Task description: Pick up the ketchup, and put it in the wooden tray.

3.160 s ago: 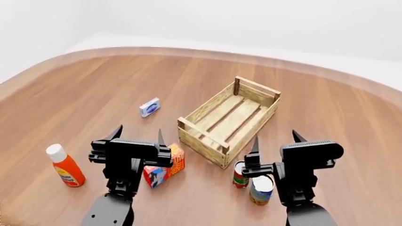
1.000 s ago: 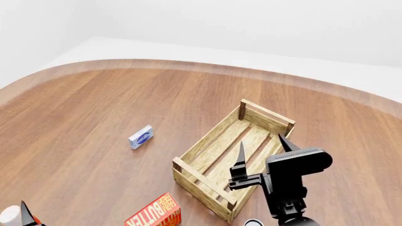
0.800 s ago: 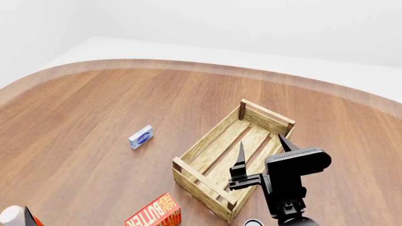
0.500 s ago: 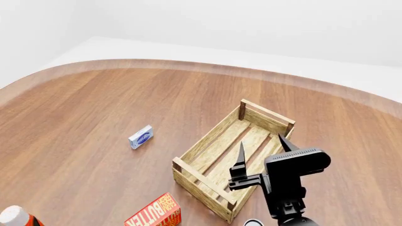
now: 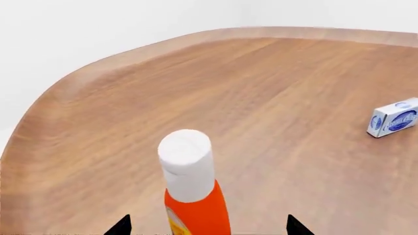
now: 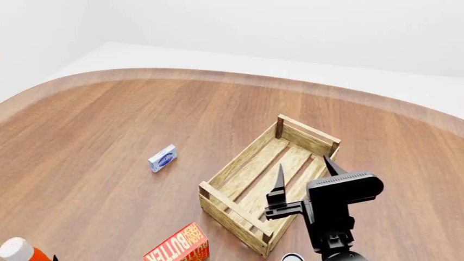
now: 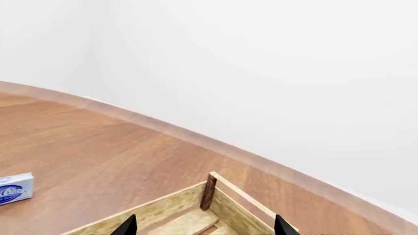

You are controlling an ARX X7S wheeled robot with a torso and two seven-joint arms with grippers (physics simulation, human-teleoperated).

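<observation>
The right gripper (image 6: 303, 173) was matte black all over, and its two fingers (image 6: 279, 179) were thin blades tapering to sharp points. They sat on a blocky black housing with a finely ribbed top edge, carried on a rounded black wrist. Of the left gripper (image 5: 205, 225), only two small black pointed fingertips (image 5: 121, 226) showed in its own wrist view.

Surface: broad warm-brown wood-grain surface (image 6: 145, 119) with a rounded, lighter bevelled edge curving across the far side
Walls: plain white walls (image 7: 261, 73), unmarked, behind the rounded edge
Floor: pale white strip of floor (image 6: 217, 60) beyond the edge
Light: soft, even, with faint shadows only
</observation>
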